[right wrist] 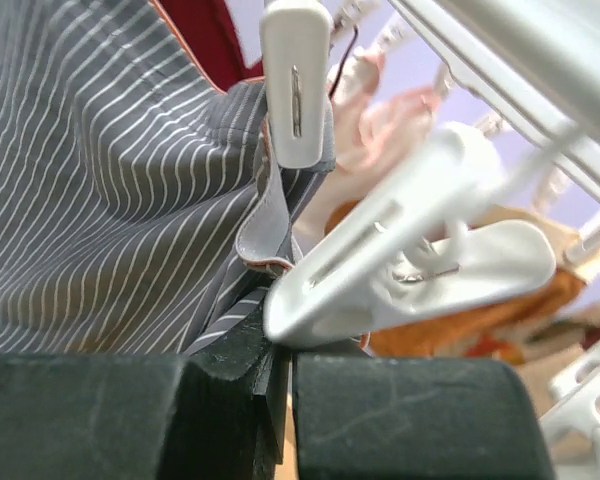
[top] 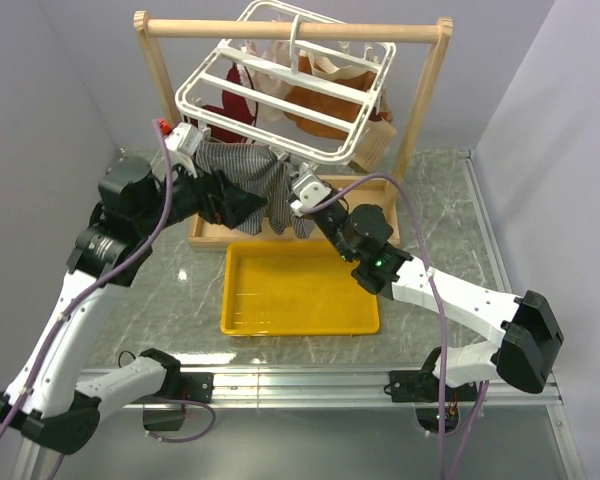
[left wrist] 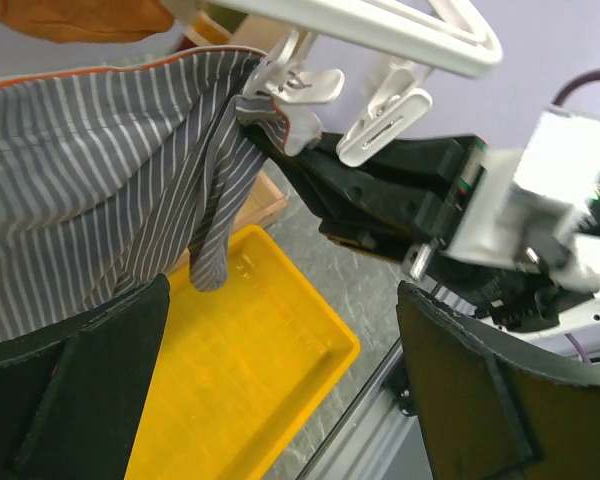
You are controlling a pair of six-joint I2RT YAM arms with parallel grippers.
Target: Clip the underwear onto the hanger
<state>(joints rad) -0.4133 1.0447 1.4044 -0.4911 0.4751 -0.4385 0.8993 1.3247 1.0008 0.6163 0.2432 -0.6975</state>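
Left claw (left wrist: pixel 282 288): gaping wide, holding nothing.
Right claw (right wrist: pixel 280 362): pinching underwear (right wrist: pixel 100 200) hem — clip (right wrist: pixel 295 80) at 12 o'clock hiding the fold.

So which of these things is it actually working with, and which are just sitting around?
In the job: grey striped underwear, white hanger, its clips, left pincer, right pincer.

Just lying about: yellow tray, dark red underwear, orange-brown garments, wooden stand.
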